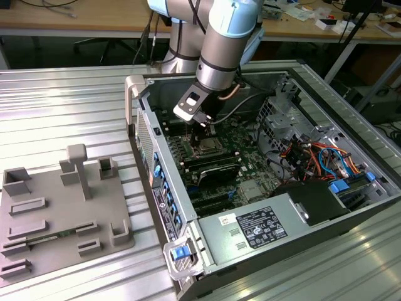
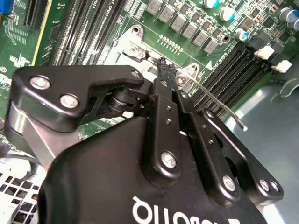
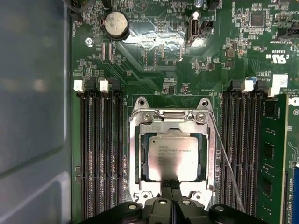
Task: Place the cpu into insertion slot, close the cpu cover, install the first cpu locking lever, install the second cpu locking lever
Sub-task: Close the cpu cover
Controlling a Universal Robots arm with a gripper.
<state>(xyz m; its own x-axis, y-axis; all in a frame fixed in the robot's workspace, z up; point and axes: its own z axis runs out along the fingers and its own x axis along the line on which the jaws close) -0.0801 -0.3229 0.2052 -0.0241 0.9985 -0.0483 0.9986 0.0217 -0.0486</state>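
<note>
The arm reaches down into an open computer case (image 1: 164,188) lying on its side on a ribbed metal tabletop (image 1: 62,106). In the exterior view the pincer (image 1: 202,126) hangs just above the circuit board (image 1: 250,157), over the socket area. A grey fixture plate (image 1: 56,251) lies on the tabletop right beside the case, toward the exterior view's left. In the first wrist view the cpu (image 3: 173,157) sits flat in the insertion slot (image 3: 144,158), its dull silver top facing the camera. The cpu cover (image 3: 174,126) is folded down over it, and its frame surrounds the chip on all four sides. The pincer (image 3: 172,185) is narrow, with its fingertips drawn together and nothing visible between them. The tips stand at the edge of the cover opposite the two screws; whether they press on the metal cannot be told. One wire locking lever (image 3: 226,163) stands unlatched, running at a slant from a corner of the socket out over the memory slots (image 3: 240,149) beside it. A further bank of memory slots (image 3: 100,154) flanks the socket's other side. In the second wrist view the pincer (image 2: 162,71) points at the socket's corner bracket, and the same lever (image 2: 219,105) juts free above the board.
</note>
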